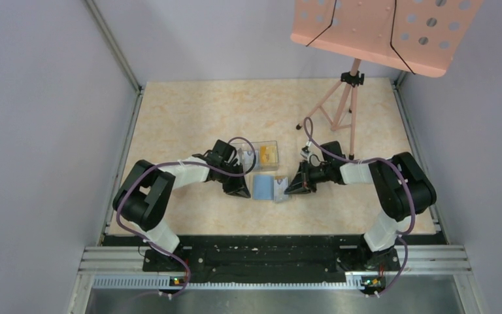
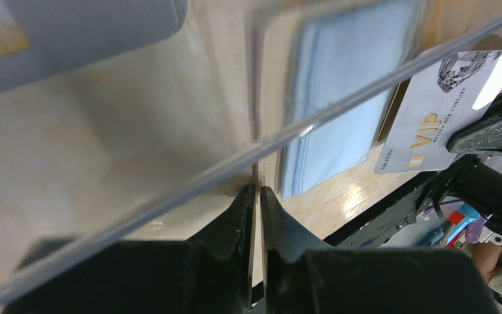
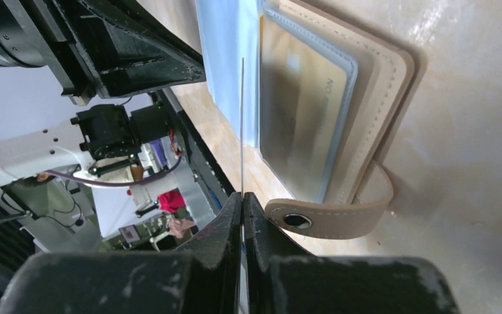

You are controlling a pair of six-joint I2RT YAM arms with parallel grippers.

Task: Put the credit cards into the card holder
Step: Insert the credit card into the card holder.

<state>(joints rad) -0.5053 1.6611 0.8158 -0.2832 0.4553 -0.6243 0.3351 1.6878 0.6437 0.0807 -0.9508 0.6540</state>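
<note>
Firmly pinching a pale card edge-on with right pincer by the open wallet; with left pincer, nearly together, cannot tell grip.

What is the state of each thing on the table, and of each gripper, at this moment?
card holder: open, lying flat, blue inside up.
gold card: already in the holder's window pocket.
white VIP card: pinched in the right gripper, not yet in.
left gripper: nearly closed at the holder's edge; whether it grips is unclear.
clear box: holds yellow cards.
</note>
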